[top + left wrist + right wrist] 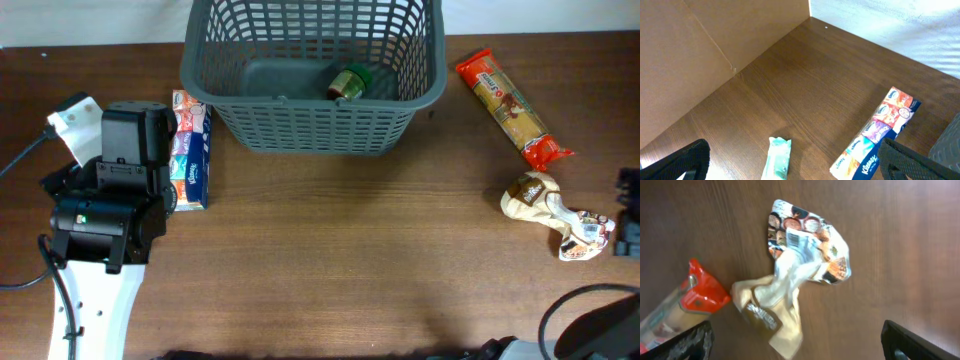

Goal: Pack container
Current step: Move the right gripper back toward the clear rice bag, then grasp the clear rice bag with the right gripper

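Note:
The dark grey lattice basket (315,120) stands at the back centre, and its corner shows in the left wrist view (950,145). A small jar with a green lid (348,82) lies inside it. My left gripper (135,120) (792,169) is open and empty, above a green-white packet (777,159) and beside a Kleenex tissue pack (190,150) (875,132). My right gripper (628,215) (797,347) is open and empty over a crumpled beige snack bag (555,210) (795,275).
A long package with orange-red ends (515,110) (687,302) lies at the back right, next to the snack bag. A brown board (700,55) stands along the table's left side. A white wall lies behind the table.

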Robot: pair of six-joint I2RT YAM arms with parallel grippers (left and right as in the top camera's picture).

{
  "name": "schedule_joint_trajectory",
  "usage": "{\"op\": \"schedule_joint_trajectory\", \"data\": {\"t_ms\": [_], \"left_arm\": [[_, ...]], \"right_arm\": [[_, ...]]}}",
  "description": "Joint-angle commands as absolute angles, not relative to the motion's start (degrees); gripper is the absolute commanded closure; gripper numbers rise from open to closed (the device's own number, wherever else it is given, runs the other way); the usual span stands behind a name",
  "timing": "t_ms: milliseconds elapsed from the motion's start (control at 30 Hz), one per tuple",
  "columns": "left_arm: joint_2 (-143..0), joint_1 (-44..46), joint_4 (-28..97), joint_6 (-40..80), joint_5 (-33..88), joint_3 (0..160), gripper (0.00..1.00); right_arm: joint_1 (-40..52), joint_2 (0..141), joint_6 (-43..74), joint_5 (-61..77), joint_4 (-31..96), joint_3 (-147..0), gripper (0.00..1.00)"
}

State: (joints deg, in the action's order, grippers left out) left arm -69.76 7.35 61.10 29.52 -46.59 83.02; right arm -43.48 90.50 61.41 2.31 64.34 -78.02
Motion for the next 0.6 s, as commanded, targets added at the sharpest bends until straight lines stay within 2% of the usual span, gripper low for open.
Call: {"op": "schedule_joint_trajectory", "data": {"t_ms": [0,167,300,567], "left_arm": [[-69.8,7.1,61.2,28.6,-47.4,83.6,0.00],[-69.8,7.1,61.2,28.6,-47.4,83.6,0.00],[-69.8,7.1,61.2,28.6,-47.4,83.6,0.00],[-69.8,7.1,61.2,28.6,-47.4,83.6,0.01]], "right_arm": [[-43.5,90.1,65.3,3.9,60.4,-73.4,0.01],[-42.4,93.9,73.1,3.9,59.4,-70.8,0.01],[-41.0,98.5,73.7,5.9,56.2,-70.8,0.01],[-36.2,106.4,82.7,6.7,54.7,-70.8,0.01]]}}
